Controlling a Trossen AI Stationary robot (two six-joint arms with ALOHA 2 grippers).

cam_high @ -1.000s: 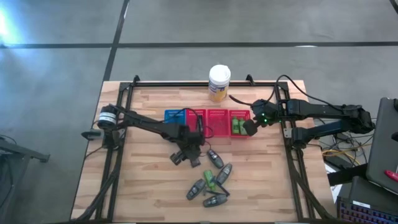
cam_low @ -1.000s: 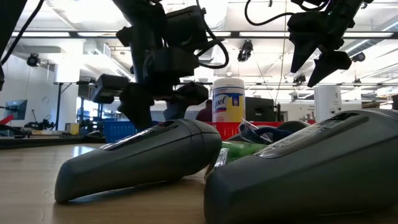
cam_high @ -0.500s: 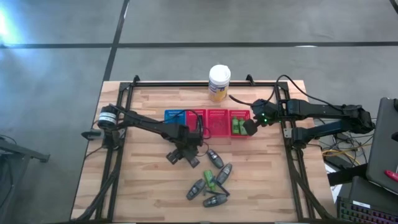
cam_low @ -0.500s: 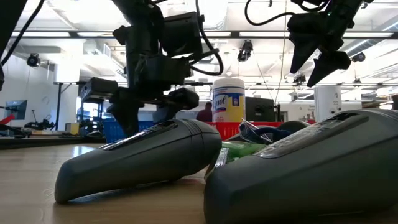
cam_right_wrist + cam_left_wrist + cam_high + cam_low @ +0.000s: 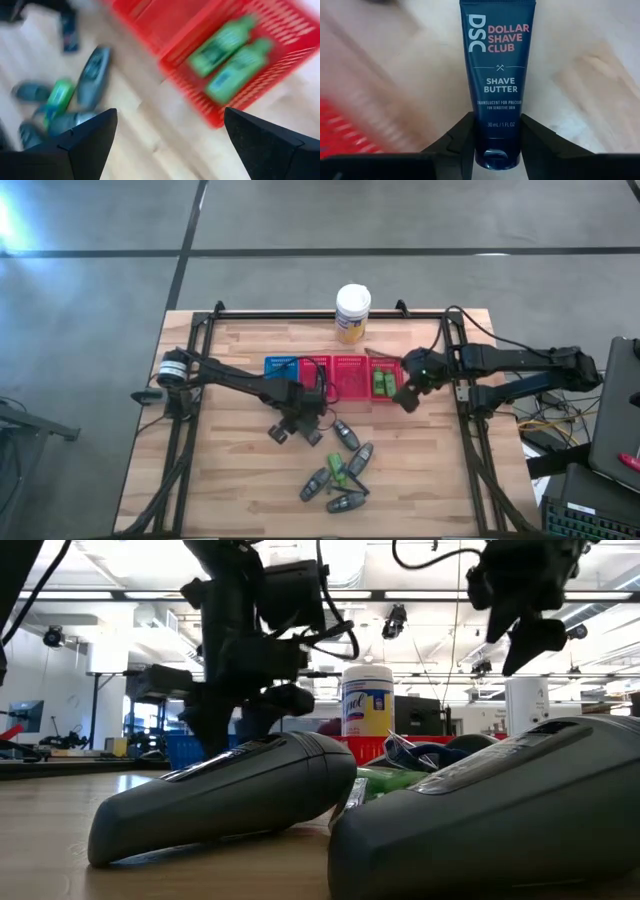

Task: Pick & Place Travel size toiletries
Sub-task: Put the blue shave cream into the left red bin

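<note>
The left gripper (image 5: 297,423) sits low over the table (image 5: 230,480), just in front of the row of baskets. Its two fingers (image 5: 462,137) are clamped on the cap end of a dark blue tube (image 5: 497,80), which extends straight out ahead of them, label facing the wrist camera. The label reads "Dollar Shave Club Shave Butter". Bare wood shows beneath the tube on both sides.

The right gripper (image 5: 408,395) hangs at the right end of the basket row, beside the outermost red basket (image 5: 385,380). Its fingers (image 5: 87,140) are spread wide apart and nothing sits between them. Directly ahead of these fingers, two bright green mini bottles (image 5: 230,55) lie side by side inside that red basket.

Further ahead of the right gripper, toward the front of the table, a loose cluster of toiletries (image 5: 342,470) rests on the wood: several dark grey oval tubes (image 5: 346,435) and one green bottle among them, some touching. This cluster lies just to the front right of the left gripper.

Behind the left gripper stand the blue basket (image 5: 281,367) and further red baskets. A white-lidded yellow canister (image 5: 352,312) stands upright at the table's rear edge, behind the baskets.

In the low view, two grey oval tubes (image 5: 230,795) fill the foreground.
</note>
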